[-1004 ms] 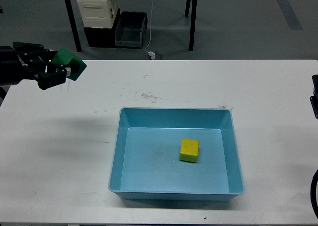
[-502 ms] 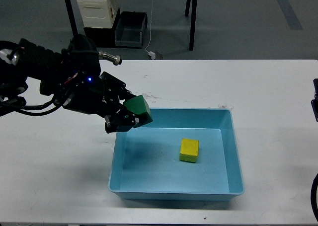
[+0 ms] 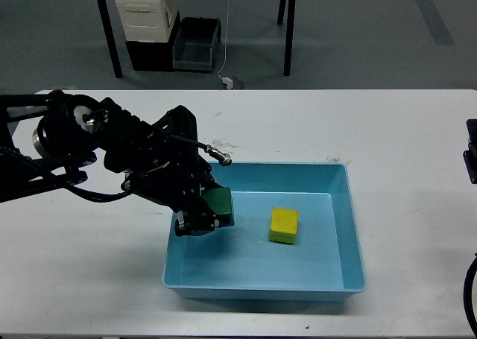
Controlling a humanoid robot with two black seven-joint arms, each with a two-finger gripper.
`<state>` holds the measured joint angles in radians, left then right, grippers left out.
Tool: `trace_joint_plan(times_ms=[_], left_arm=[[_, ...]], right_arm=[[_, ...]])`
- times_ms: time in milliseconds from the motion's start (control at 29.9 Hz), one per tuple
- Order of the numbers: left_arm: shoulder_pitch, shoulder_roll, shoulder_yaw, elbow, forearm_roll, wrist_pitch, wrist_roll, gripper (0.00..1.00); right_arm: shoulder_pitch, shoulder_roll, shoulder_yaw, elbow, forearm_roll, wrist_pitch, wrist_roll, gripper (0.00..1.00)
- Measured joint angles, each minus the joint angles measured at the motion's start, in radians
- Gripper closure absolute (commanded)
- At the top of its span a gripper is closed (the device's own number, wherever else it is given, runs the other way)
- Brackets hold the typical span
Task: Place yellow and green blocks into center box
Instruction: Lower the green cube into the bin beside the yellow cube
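A light blue box [image 3: 339,176] sits in the middle of the white table. A yellow block [image 3: 284,225] lies on its floor, right of centre. My left gripper [image 3: 205,212] reaches in over the box's left wall and is shut on a green block [image 3: 220,206], holding it low inside the box's left part, left of the yellow block. My right arm shows only as a dark part at the right edge; the tip of its gripper is in view.
The white table [image 3: 402,145] extends on all sides of the box. Behind the table on the floor stand a cream crate [image 3: 147,11], a dark bin [image 3: 195,45] and black table legs.
My left arm has swung from the table's far left to the right and down, carrying the green block over the box's left wall and lowering it inside.
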<state>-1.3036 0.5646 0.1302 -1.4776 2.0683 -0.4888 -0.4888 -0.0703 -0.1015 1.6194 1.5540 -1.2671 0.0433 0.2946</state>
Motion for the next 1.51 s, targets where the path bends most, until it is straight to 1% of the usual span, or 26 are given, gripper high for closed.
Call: trace_joint_plan(times_ms=[67, 167, 234, 268, 301, 335, 401, 435, 636, 669, 736, 803, 836, 870, 937, 970, 1070, 1104, 1137, 1171, 1371, 1438, 1472, 1505], left_arm=[[0.008, -0.044, 0.012, 0.050, 0.007, 0.000, 0.000, 0.50], [0.028, -0.077, 0.019, 0.108, 0.012, 0.000, 0.000, 0.44], [0.046, -0.083, 0.021, 0.124, 0.013, 0.000, 0.000, 0.38], [0.052, -0.084, 0.021, 0.129, 0.013, 0.000, 0.000, 0.29], [0.057, -0.084, 0.022, 0.131, 0.013, 0.000, 0.000, 0.16], [0.063, -0.085, 0.022, 0.133, 0.013, 0.000, 0.000, 0.13], [0.076, -0.086, 0.021, 0.134, 0.011, 0.000, 0.000, 0.11], [0.084, -0.086, 0.020, 0.134, 0.008, 0.000, 0.000, 0.09], [0.096, -0.084, 0.008, 0.136, -0.001, 0.000, 0.000, 0.07], [0.096, -0.083, 0.007, 0.136, -0.002, 0.000, 0.000, 0.10], [0.096, -0.083, 0.007, 0.137, -0.002, 0.000, 0.000, 0.29], [0.096, -0.083, 0.007, 0.137, -0.001, 0.000, 0.000, 0.51], [0.096, -0.083, 0.007, 0.137, 0.003, 0.000, 0.000, 0.58], [0.096, -0.084, 0.008, 0.137, 0.008, 0.000, 0.000, 0.62], [0.096, -0.085, 0.010, 0.137, 0.024, 0.000, 0.000, 0.61], [0.095, -0.086, 0.010, 0.137, 0.036, 0.000, 0.000, 0.58], [0.094, -0.087, 0.010, 0.137, 0.070, 0.000, 0.000, 0.39], [0.094, -0.087, 0.009, 0.137, 0.075, 0.000, 0.000, 0.28], [0.094, -0.087, 0.008, 0.137, 0.075, 0.000, 0.000, 0.21], [0.094, -0.087, 0.008, 0.138, 0.074, 0.000, 0.000, 0.18], [0.095, -0.087, 0.003, 0.140, 0.038, 0.000, 0.000, 0.07], [0.095, -0.086, -0.003, 0.140, 0.023, 0.000, 0.000, 0.07], [0.094, -0.086, -0.008, 0.140, 0.019, 0.000, 0.000, 0.09], [0.094, -0.086, -0.013, 0.140, 0.016, 0.000, 0.000, 0.17]], right_arm=[[0.000, 0.000, -0.001, 0.000, 0.000, 0.000, 0.000, 0.00], [0.000, 0.000, -0.001, 0.000, 0.000, 0.000, 0.000, 0.00], [0.000, 0.000, 0.000, 0.000, 0.000, 0.000, 0.000, 0.00], [0.000, 0.000, 0.000, 0.000, 0.000, 0.000, 0.000, 0.00], [0.000, 0.000, 0.000, 0.000, 0.000, 0.000, 0.000, 0.00], [0.001, 0.000, -0.001, 0.000, 0.000, 0.000, 0.000, 0.00], [0.001, 0.001, -0.004, 0.000, 0.000, 0.000, 0.000, 0.00], [0.001, 0.001, -0.005, 0.000, 0.000, 0.000, 0.000, 0.00], [0.003, 0.001, -0.004, 0.000, 0.000, -0.003, 0.000, 0.00], [0.003, 0.001, -0.003, 0.000, 0.000, -0.003, 0.000, 0.00], [0.002, 0.000, -0.003, 0.000, 0.000, -0.003, 0.000, 0.00], [0.002, 0.000, -0.003, 0.000, 0.000, -0.004, 0.000, 0.00], [0.001, 0.000, -0.003, 0.000, 0.000, -0.005, 0.000, 0.00], [0.001, 0.000, -0.003, 0.000, 0.000, -0.005, 0.000, 0.00], [0.001, 0.000, -0.002, 0.000, 0.000, -0.005, 0.000, 0.00], [0.001, 0.000, -0.002, 0.000, 0.000, -0.005, 0.000, 0.00], [0.001, 0.000, -0.001, 0.000, 0.000, -0.005, 0.000, 0.00], [0.001, 0.000, -0.001, 0.000, 0.000, -0.005, 0.000, 0.00], [0.001, 0.000, -0.001, 0.000, 0.000, -0.005, 0.000, 0.00], [0.001, 0.000, -0.001, 0.000, 0.000, -0.005, 0.000, 0.00], [0.001, 0.002, -0.002, 0.000, 0.000, -0.005, 0.000, 0.00], [0.001, 0.002, -0.003, 0.000, 0.000, -0.005, 0.000, 0.00], [0.001, 0.002, -0.003, 0.000, 0.000, -0.005, 0.000, 0.00], [0.001, 0.002, -0.003, 0.000, 0.000, -0.005, 0.000, 0.00]])
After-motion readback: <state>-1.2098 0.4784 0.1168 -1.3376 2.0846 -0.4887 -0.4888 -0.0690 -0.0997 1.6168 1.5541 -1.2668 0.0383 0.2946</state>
